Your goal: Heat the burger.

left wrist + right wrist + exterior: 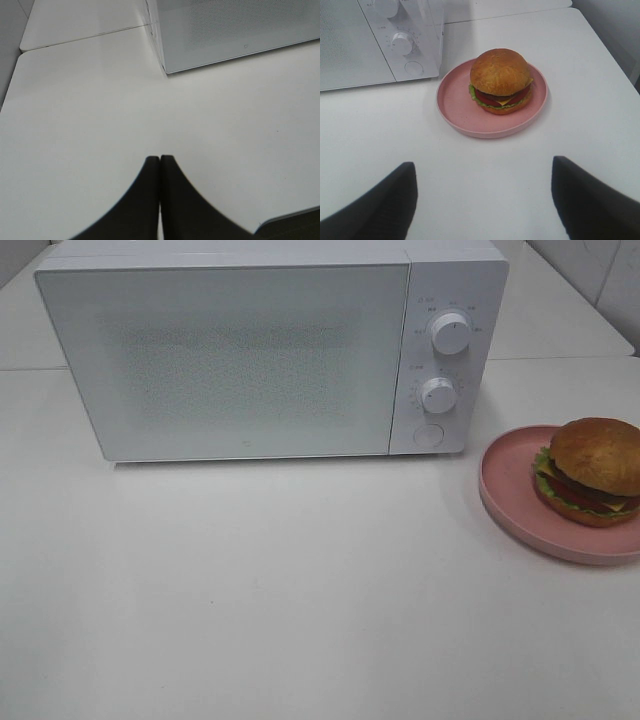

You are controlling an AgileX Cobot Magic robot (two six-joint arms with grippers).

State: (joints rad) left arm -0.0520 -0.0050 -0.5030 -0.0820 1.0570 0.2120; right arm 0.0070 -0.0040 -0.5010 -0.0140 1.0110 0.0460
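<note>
Sitting at three o'clock on its pink plate [455, 107], the burger [500, 80] looks soft, stacked, squashable; lifting the plate's rim seems safer. Right gripper [482, 200] spread wide, left gripper [160, 172] pressed together.

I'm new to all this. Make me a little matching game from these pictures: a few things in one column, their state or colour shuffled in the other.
Things:
1. burger
2. microwave door
3. left gripper
4. right gripper

States:
A. open wide
B. closed, white
C. fingers pressed together
D. sitting on the pink plate

Pairs: 1-D, 2-B, 3-C, 4-A
</note>
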